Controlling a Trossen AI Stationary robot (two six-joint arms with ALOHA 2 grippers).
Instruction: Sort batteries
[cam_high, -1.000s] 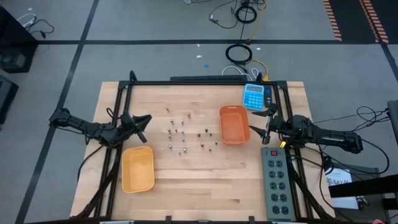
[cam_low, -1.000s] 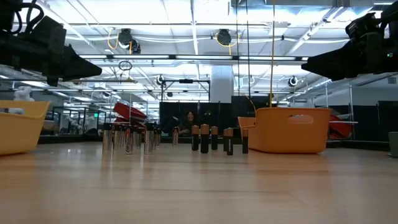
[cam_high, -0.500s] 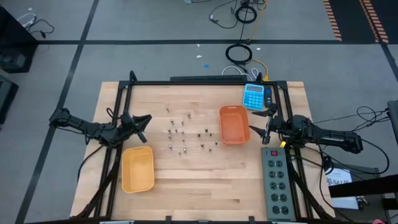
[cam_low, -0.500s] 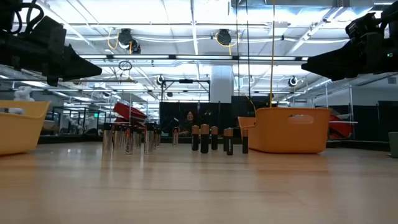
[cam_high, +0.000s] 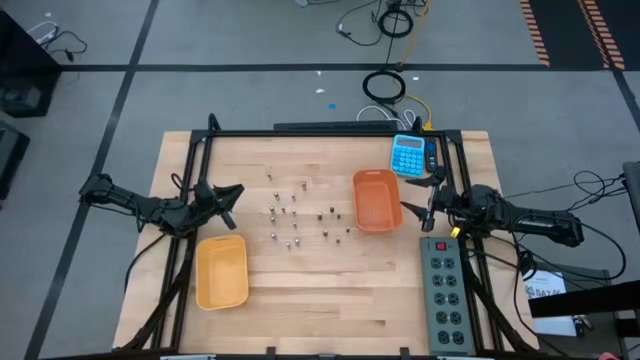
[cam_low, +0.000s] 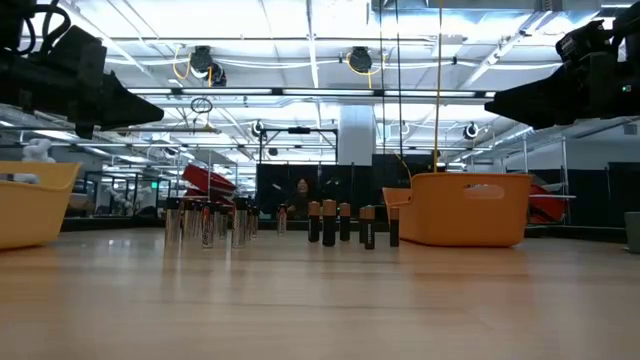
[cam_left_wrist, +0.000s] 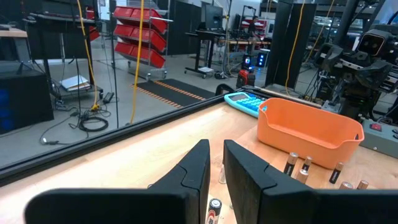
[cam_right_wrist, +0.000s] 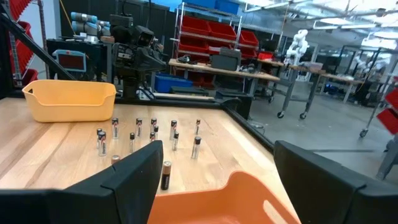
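Batteries (cam_high: 297, 214) stand scattered across the middle of the worktop (cam_high: 320, 300), between the yellow bin (cam_high: 221, 271) toward the left front and the orange bin (cam_high: 376, 199) toward the right side. From above each is only a tiny dot, so type and marking cannot be read there. The low view shows them upright, long axes vertical: a silvery group (cam_low: 207, 223) and a darker group with copper tops (cam_low: 345, 222), some overlapping so an exact count is not possible. In the left wrist view a few more stand upright just beside the orange bin's (cam_left_wrist: 310, 129) wall, and one battery (cam_left_wrist: 214, 208) is partly hidden between the fingers. The left tool (cam_high: 229, 193) hangs over the left edge of the worktop, above the yellow bin's far end, its fingers (cam_left_wrist: 193, 176) drawn close with only a thin slit between them and nothing pinched. The right tool (cam_high: 425, 199) hangs at the right edge, just beside the orange bin, its fingers (cam_right_wrist: 134, 171) spread wide and empty; the near part of that bin (cam_right_wrist: 239, 199) is cut off by the picture's edge in the right wrist view. A blue calculator (cam_high: 408, 155) lies near the far right corner, and a grey power strip (cam_high: 446, 292) lies along the right edge toward the front. In the low view both tools appear only as dark shapes (cam_low: 70, 75) at the upper corners, their tips hard to make out.
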